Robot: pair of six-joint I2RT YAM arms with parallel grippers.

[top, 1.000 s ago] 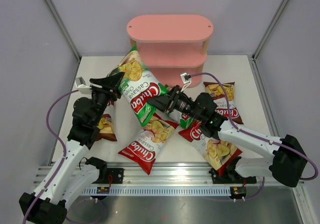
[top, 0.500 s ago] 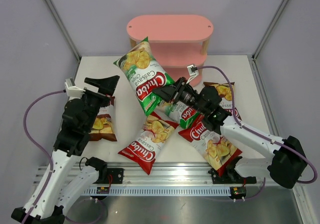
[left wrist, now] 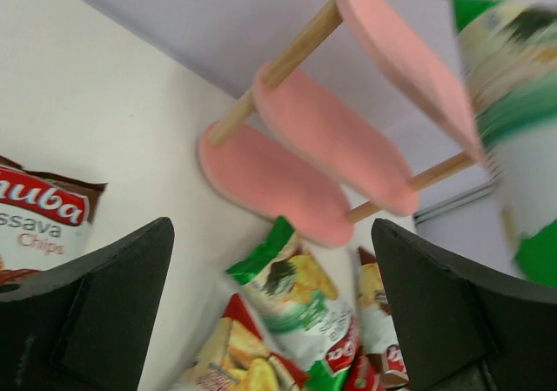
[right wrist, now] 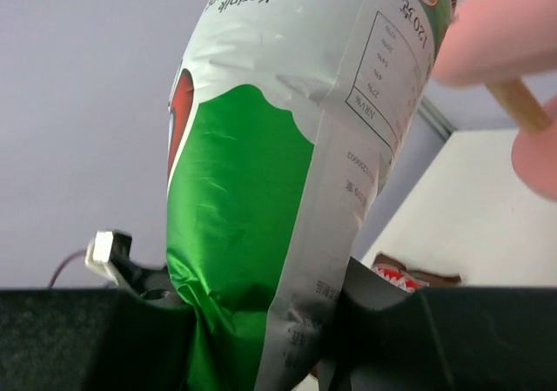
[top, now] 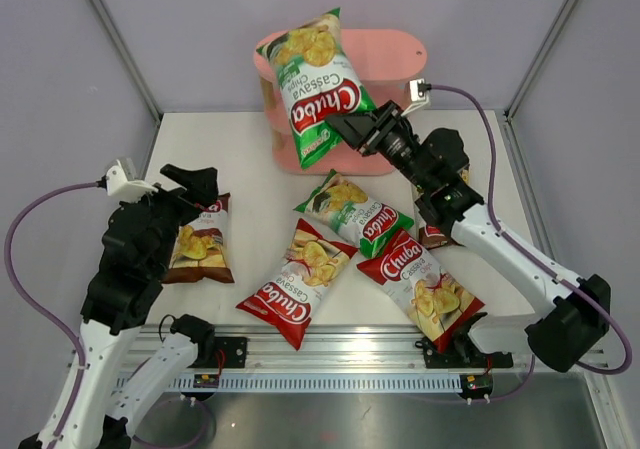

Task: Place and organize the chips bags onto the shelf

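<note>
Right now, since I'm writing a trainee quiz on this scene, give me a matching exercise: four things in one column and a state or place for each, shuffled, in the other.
1. green bag in the air
2. dark brown bag by the left arm
3. left gripper
4. shelf

A. open, holding nothing
B. lying on the table
C. pink, at the table's far edge
D. clamped in the right gripper

Pairs: 1-D, 2-B, 3-A, 4-C

1. Raised bag [top: 318,84]: green and white, red logo, yellow chip pictures.
2. Shelf [top: 395,49]: pink boards, pale wooden posts.
3. Near-centre bag [top: 295,287] and near-right bag [top: 425,284]: red, white lettering.
4. Left bag [top: 198,252]: dark brown.
5. Table [top: 250,159]: white.
</note>
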